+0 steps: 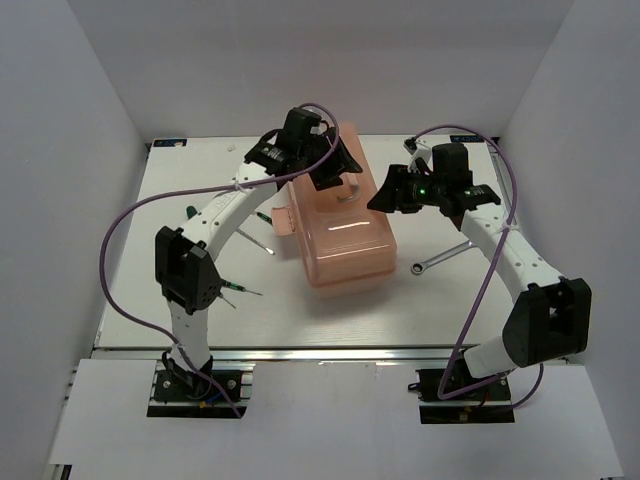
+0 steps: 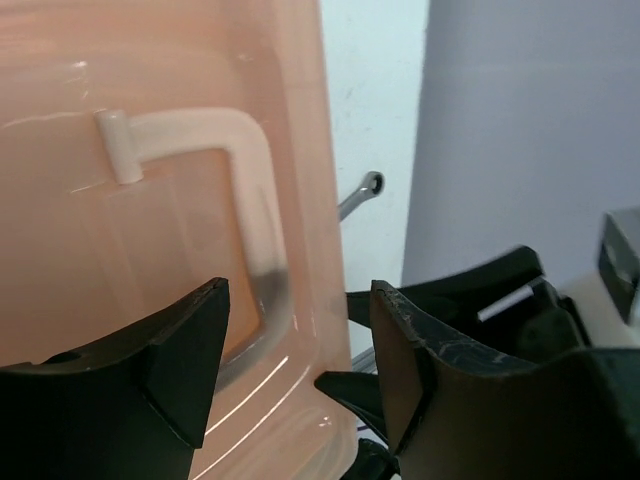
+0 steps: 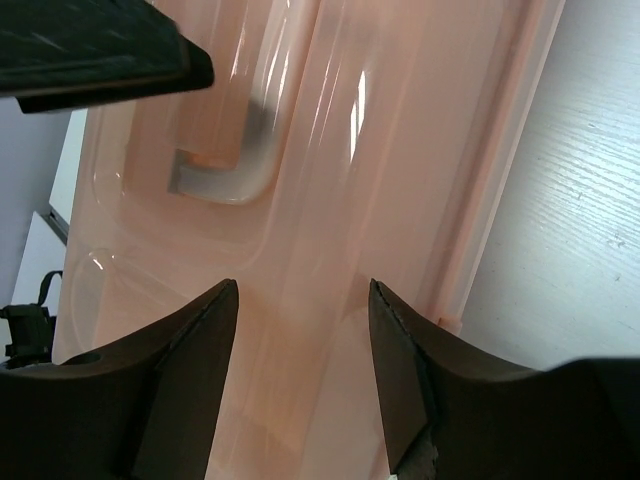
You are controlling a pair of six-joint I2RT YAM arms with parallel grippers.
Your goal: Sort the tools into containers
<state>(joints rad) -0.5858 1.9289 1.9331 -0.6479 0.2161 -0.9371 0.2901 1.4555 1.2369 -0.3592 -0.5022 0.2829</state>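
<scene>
Left tool (image 2: 298, 335) and right tool (image 3: 300, 300) are both hovering at the closed pink toolbox (image 1: 340, 245), each gaping wide and gripping nothing. I'm seeing the silver wrench (image 1: 440, 258) lying on the bench (image 1: 450, 310) just right of the box, while a screwdriver (image 1: 240, 289) is lying off to its left by the left arm (image 1: 185, 270).

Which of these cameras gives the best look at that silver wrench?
The top external view: the wrench's ring end and part of its shaft lie in sight, right of the pink toolbox. The left wrist view catches only its ring end; the right wrist view misses it.
</scene>
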